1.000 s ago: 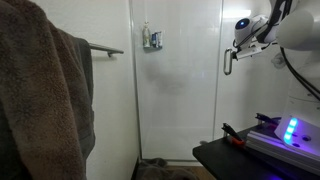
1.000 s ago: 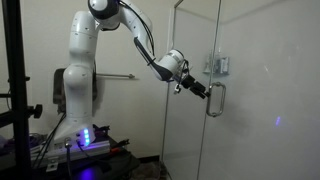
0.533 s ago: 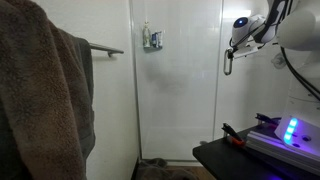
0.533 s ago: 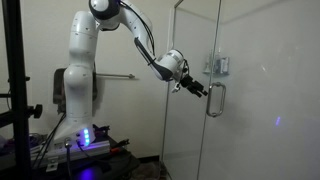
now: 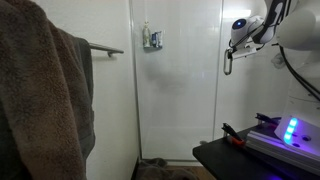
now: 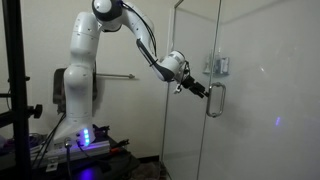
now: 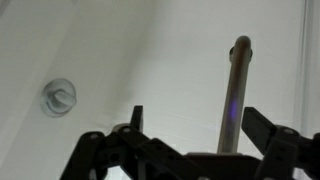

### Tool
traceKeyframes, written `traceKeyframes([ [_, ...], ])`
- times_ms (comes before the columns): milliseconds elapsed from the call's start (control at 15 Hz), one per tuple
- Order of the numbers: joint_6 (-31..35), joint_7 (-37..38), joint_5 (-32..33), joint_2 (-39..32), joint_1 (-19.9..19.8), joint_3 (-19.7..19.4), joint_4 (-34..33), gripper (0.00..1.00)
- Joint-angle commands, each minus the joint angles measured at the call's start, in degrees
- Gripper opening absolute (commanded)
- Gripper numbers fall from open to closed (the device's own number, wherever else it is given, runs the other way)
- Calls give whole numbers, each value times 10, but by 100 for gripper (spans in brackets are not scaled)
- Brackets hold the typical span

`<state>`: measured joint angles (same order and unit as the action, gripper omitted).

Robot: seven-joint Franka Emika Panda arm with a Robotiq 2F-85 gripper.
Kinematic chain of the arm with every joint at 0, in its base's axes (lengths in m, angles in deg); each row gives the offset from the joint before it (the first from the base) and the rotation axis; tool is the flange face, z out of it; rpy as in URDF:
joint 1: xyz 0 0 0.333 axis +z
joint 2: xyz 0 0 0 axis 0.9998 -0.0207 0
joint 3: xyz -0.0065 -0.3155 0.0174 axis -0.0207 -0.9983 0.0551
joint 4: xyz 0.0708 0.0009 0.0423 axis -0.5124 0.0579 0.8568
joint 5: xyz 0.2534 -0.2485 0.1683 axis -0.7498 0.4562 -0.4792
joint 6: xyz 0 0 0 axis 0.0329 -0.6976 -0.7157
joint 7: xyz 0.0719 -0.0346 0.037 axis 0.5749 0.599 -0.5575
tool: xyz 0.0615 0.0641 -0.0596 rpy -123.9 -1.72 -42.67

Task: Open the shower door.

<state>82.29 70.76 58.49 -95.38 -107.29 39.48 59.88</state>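
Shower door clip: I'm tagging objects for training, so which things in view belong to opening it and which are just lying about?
Belongs to the job: shower door, its chrome pull handle, the open gripper near it.
Just lying about: brown towel, towel bar, black table.

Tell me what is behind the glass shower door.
Through the shower door, a plain white wall shows, and in the wrist view a round whitish fitting. The open gripper covers the lower part there.
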Motion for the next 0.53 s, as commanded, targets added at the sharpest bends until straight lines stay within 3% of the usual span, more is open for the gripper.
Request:
traceKeyframes([
  [0,-6,6,0,-4,0,0,-5,100],
  [267,19,-6,-18,-28,-2,1,-25,100],
  [467,0,-7,-33,-39,1,0,-38,100],
])
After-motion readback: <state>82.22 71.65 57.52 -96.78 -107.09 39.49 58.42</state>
